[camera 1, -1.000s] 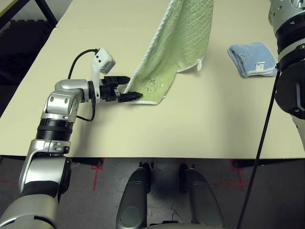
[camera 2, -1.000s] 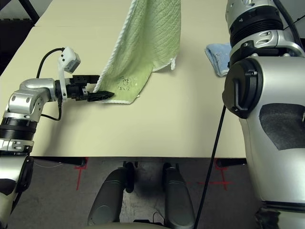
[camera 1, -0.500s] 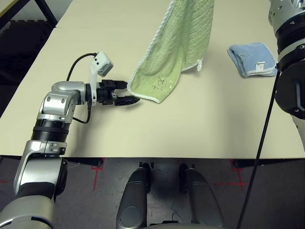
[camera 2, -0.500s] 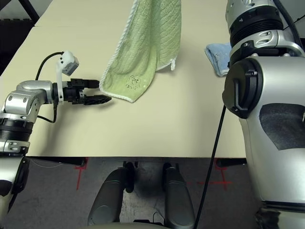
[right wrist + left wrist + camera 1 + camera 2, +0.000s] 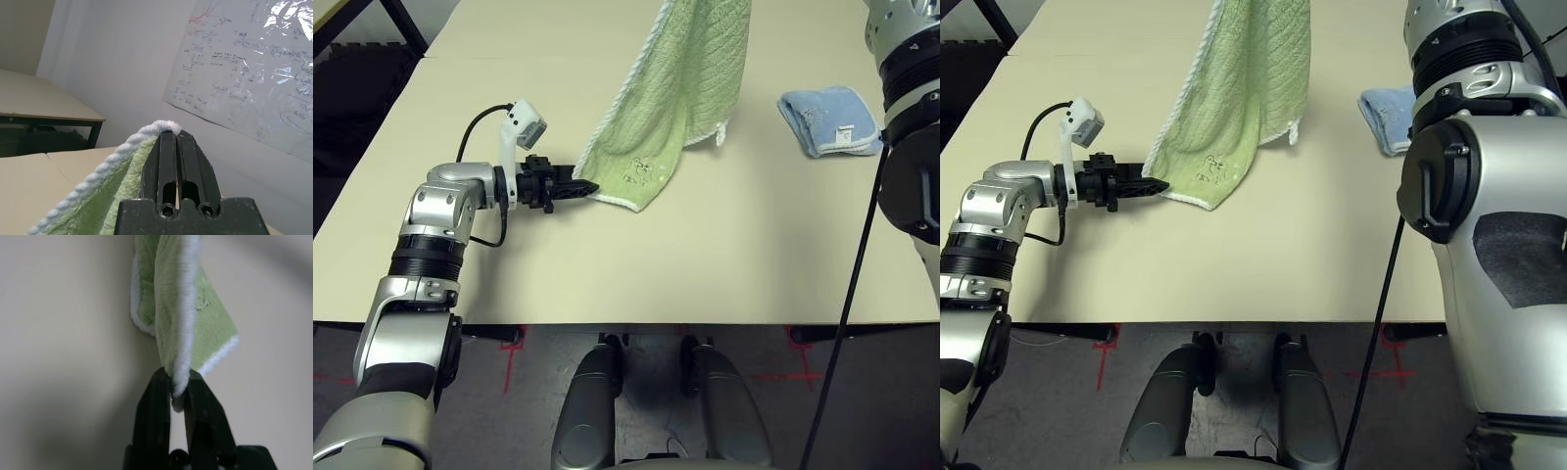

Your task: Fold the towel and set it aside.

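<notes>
light green terry towel with white scalloped edging [image 5: 680, 88]: hung above the beige desk [image 5: 724, 255], its top corner clamped in the closed right fingers [image 5: 172, 139], its lower left corner between the closing left fingers [image 5: 177, 391]; the bottom fold is seen just over the desk. broad bare desk surface is left in front and to the left. small light blue folded towel [image 5: 830, 119]: laid well apart on the right.

beige table [image 5: 724, 255], folded light blue towel [image 5: 829, 119], scribbled whiteboard [image 5: 254, 63]
</notes>
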Action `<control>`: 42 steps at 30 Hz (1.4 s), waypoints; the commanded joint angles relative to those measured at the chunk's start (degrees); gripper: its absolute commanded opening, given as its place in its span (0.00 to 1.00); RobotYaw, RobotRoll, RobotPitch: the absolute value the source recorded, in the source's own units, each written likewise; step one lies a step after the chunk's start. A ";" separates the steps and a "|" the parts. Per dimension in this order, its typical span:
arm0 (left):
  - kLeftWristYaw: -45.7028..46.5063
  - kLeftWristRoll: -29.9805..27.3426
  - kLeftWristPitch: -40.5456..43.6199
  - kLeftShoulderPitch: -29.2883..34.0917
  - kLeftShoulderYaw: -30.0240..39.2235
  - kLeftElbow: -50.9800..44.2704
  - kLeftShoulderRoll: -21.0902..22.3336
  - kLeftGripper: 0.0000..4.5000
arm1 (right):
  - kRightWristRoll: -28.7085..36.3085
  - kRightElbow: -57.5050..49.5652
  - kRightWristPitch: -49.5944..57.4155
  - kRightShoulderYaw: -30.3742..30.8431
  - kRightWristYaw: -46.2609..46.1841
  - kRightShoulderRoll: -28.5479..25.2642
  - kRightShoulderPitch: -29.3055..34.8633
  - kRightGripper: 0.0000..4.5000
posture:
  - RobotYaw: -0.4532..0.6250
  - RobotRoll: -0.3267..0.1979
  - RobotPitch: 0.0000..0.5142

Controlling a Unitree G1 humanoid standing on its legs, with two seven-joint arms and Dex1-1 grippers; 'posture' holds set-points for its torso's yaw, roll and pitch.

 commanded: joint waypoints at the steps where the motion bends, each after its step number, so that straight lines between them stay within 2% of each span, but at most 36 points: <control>1: -2.53 0.82 1.43 1.17 -1.70 -0.73 1.65 0.01 | -0.17 -1.09 -0.67 -0.19 0.15 -1.46 -0.86 0.00 | 0.50 0.62 0.46; 5: -2.62 2.17 0.09 0.54 -2.05 0.16 2.58 0.01 | -0.33 -1.12 -0.40 -0.14 -0.06 -1.98 0.14 0.00 | 0.50 0.62 0.46; 9: 2.02 5.89 -4.68 -2.69 -1.44 2.82 3.21 0.01 | -0.43 -1.13 1.78 -0.20 0.77 -4.20 3.57 0.00 | 0.49 0.62 0.48; 12: 21.56 9.76 -14.89 -11.70 3.75 12.65 0.22 0.01 | 1.55 -2.45 9.69 -0.42 9.44 -6.44 9.75 0.00 | 0.48 0.62 0.49; 16: 37.10 11.06 -23.19 -19.76 8.40 22.77 -1.87 0.01 | 3.28 -5.67 19.21 -0.42 14.20 -8.59 15.56 0.00 | 0.48 0.62 0.50; 18: 41.44 11.65 -26.47 -22.76 9.52 26.24 -2.22 0.01 | 3.02 -7.34 22.74 -0.28 12.76 -9.84 18.50 0.00 | 0.47 0.62 0.50; 21: 39.40 13.45 -28.21 -24.91 7.48 28.66 -2.16 0.01 | 0.86 -10.11 25.48 0.58 7.65 -12.87 23.52 0.00 | 0.46 0.62 0.52; 24: 31.43 14.55 -26.18 -25.10 4.78 29.15 -1.62 0.01 | 1.06 -11.87 25.98 -0.41 3.17 -14.02 25.48 0.00 | 0.45 0.62 0.53; 28: 25.61 14.41 -21.45 -25.29 3.69 30.20 -1.17 0.01 | 1.81 -11.37 25.80 -1.33 -0.90 -13.79 25.45 0.00 | 0.45 0.62 0.56; 32: 26.81 12.50 -16.55 -26.87 6.25 33.63 -2.13 0.01 | 1.35 -7.38 26.87 -0.60 -3.41 -12.18 22.89 0.00 | 0.45 0.62 0.57; 34: 31.01 12.30 -18.01 -27.84 7.80 35.99 -2.46 0.01 | 0.45 -5.51 25.99 0.09 -4.87 -11.28 21.45 0.00 | 0.45 0.62 0.57; 36: 40.50 11.32 -23.94 -29.60 11.30 38.68 -3.51 0.01 | -0.35 -3.59 22.81 -0.02 -8.86 -10.28 19.73 0.00 | 0.46 0.62 0.58; 38: 47.75 10.26 -31.50 -31.07 14.46 40.30 -4.63 0.01 | -0.02 -2.43 14.91 -1.90 -15.45 -9.32 17.92 0.00 | 0.47 0.62 0.57; 40: 48.62 9.47 -39.27 -31.46 16.22 40.79 -5.51 0.01 | 1.04 -2.21 4.05 -4.26 -20.78 -8.90 16.70 0.00 | 0.47 0.62 0.57; 42: 47.50 8.78 -44.16 -31.15 17.21 40.85 -6.41 0.01 | 1.87 -2.00 -0.63 -4.97 -19.92 -8.64 16.73 0.00 | 0.47 0.62 0.57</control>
